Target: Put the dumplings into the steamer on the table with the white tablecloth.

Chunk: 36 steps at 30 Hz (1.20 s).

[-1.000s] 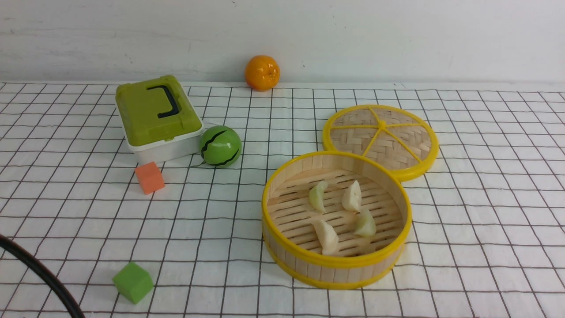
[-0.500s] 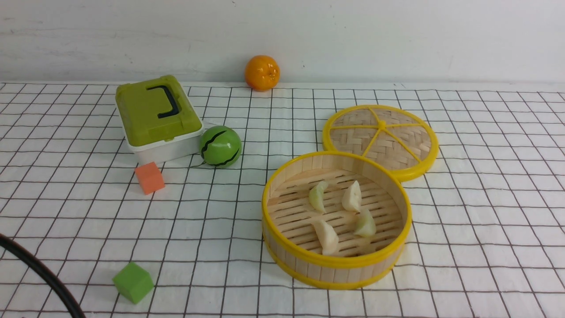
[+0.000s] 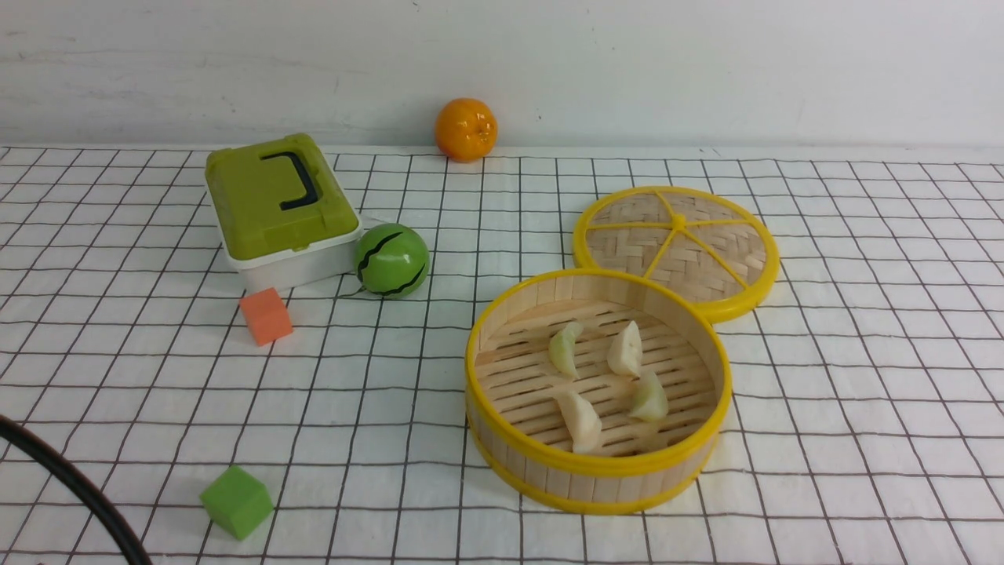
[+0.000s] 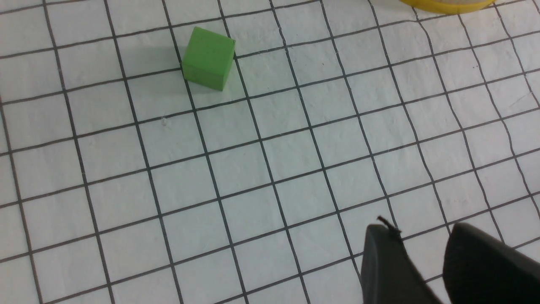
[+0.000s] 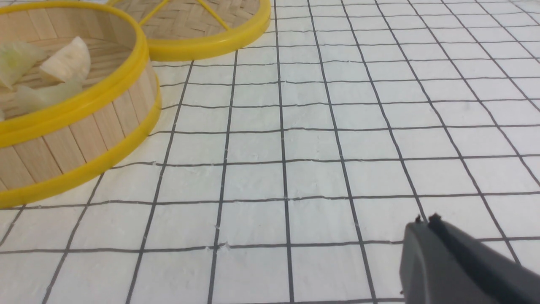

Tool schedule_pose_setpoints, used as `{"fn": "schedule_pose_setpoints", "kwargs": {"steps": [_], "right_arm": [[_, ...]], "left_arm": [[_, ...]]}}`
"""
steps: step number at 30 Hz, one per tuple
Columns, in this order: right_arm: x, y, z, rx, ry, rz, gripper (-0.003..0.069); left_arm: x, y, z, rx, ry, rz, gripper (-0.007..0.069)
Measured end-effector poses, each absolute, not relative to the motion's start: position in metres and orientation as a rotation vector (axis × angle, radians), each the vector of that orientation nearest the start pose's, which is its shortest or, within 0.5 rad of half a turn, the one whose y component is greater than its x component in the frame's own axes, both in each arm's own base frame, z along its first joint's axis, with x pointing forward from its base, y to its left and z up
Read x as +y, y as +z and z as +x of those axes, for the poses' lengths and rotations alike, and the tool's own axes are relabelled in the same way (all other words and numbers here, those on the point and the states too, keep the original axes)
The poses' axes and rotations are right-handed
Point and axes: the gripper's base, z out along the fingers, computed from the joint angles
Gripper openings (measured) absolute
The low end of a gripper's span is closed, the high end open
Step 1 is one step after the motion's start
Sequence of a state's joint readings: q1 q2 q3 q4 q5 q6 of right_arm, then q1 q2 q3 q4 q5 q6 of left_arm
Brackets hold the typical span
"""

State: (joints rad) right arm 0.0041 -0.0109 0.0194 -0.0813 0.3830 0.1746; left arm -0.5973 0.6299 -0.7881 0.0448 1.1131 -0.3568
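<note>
Nearest me, the left gripper [image 4: 422, 249] hangs over bare white tablecloth [image 4: 261, 169], jaws parted and empty; the right gripper [image 5: 426, 230] is closed on nothing. Farther out, all four dumplings [image 3: 608, 377] already lie inside the steamer [image 3: 598, 463], well apart from both grippers (the right arm looks nearer). I judge nothing remains to grasp.

Bright even light, soft shadows
</note>
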Motion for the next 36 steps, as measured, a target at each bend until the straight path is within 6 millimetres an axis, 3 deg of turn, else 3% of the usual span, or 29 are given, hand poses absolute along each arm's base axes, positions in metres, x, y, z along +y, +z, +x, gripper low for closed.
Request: {"fn": "schedule_pose_setpoints", "kwargs": {"steps": [22, 29, 32, 36], "right_arm": [[-0.003, 0.173, 0.052, 1.871, 0.042, 0.11, 0.0003], [-0.003, 0.173, 0.052, 1.871, 0.041, 0.111, 0.001], [-0.003, 0.173, 0.052, 1.871, 0.04, 0.113, 0.0013], [-0.003, 0.173, 0.052, 1.871, 0.04, 0.113, 0.0013]], "left_arm": [[-0.048, 0.333, 0.077, 2.453, -0.364, 0.303, 0.0218], [-0.05, 0.34, 0.082, 2.347, -0.396, 0.296, 0.0208], [-0.047, 0.344, 0.083, 2.165, -0.412, 0.294, 0.0122], [-0.038, 0.333, 0.078, 1.944, -0.38, 0.311, -0.0011]]}}
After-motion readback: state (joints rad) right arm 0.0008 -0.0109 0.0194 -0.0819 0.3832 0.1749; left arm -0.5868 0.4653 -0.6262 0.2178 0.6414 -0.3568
